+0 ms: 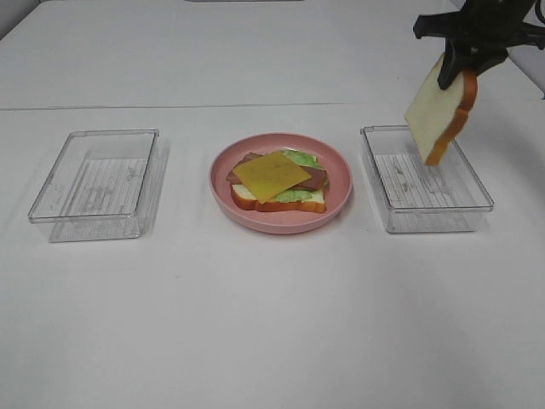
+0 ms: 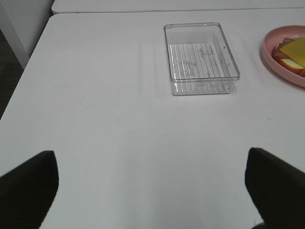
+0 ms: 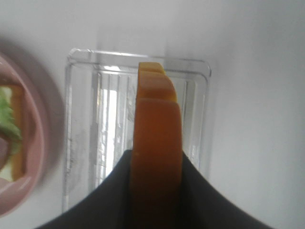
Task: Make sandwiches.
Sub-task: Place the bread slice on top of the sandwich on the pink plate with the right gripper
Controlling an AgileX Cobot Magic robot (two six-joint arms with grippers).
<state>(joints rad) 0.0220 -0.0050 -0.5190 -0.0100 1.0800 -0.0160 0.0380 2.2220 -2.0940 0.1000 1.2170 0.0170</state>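
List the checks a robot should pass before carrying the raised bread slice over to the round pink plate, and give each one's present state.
1. Right gripper clamps the white bread slice with orange-brown crust: ok.
2. Slice lifted clear of the right clear plastic tray: ok.
3. Yellow cheese slice tops the open stack on the round pink plate: ok.
4. Left gripper open, away from the plate: ok.
5. Grip firmness: cannot tell.

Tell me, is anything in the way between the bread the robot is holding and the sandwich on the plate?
Nothing visible blocks it. The right gripper holds the bread slice above the clear tray, and bare table lies between there and the pink plate.
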